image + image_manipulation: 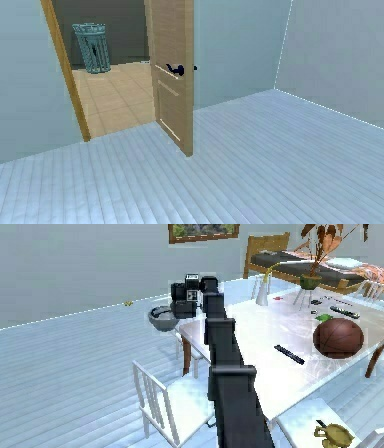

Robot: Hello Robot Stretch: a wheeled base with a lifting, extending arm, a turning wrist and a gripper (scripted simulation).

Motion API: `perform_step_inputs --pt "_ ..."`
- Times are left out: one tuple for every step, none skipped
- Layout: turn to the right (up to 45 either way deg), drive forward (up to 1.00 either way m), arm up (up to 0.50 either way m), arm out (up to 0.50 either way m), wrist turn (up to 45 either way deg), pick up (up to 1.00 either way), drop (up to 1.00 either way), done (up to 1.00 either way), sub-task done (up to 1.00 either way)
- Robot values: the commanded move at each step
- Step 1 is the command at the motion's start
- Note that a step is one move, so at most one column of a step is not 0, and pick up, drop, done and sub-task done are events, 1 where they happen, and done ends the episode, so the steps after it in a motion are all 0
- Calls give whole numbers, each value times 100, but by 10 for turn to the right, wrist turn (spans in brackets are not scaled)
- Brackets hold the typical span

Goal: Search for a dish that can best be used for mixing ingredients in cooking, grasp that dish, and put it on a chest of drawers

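Forward view: a wooden door (172, 75) stands swung wide, and a tiled room lies beyond with a mesh bin (92, 47) at the back. No lettering can be read here.

Arm side view: the arm (228, 374) reaches out past the table (262, 332). At its far end a grey bowl (160, 319) hangs from the fingers (171, 304), off the table's edge and clear of the floor. So they have the bowl, though their spread cannot be told. The grasp looks done; the chest of drawers remains to be found. The next move calls for driving off with the bowl kept clear of the white chair (158, 400) and the door. No labels are legible; the white squares carry only black marks.
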Motion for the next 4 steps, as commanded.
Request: perform_step_inputs --pt "0 0 4 0 0 0 0 0 0" --pt "0 0 0 0 -450 0 0 0 0" --pt "0 0 0 0 -450 0 0 0 0" --pt "0 0 0 0 -210 0 0 0 0"
